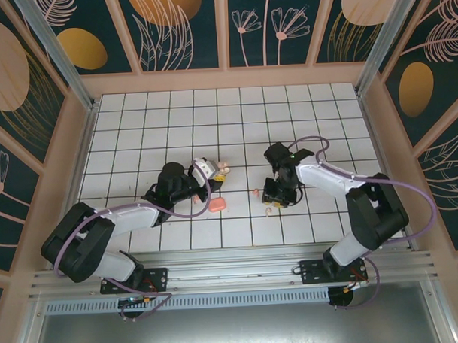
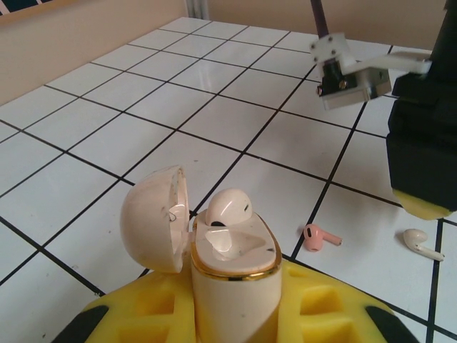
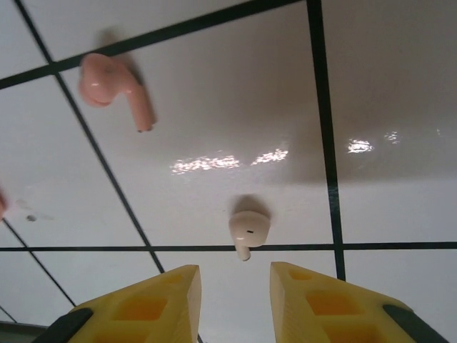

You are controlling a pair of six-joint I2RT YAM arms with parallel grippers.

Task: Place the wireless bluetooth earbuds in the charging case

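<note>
Poising open, empty right jaws just far of the tiny cream plastic earbud (image 3: pixel 249 229), stem toward them, and gripping the open cream charging case (image 2: pixel 232 279) in left jaws.

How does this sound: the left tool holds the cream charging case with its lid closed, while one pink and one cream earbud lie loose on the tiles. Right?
Not quite: the left wrist view shows the lid swung open, not closed. The rest holds: the left tool grips the cream charging case, and the pink earbud and cream earbud lie loose on the tiles.
</note>
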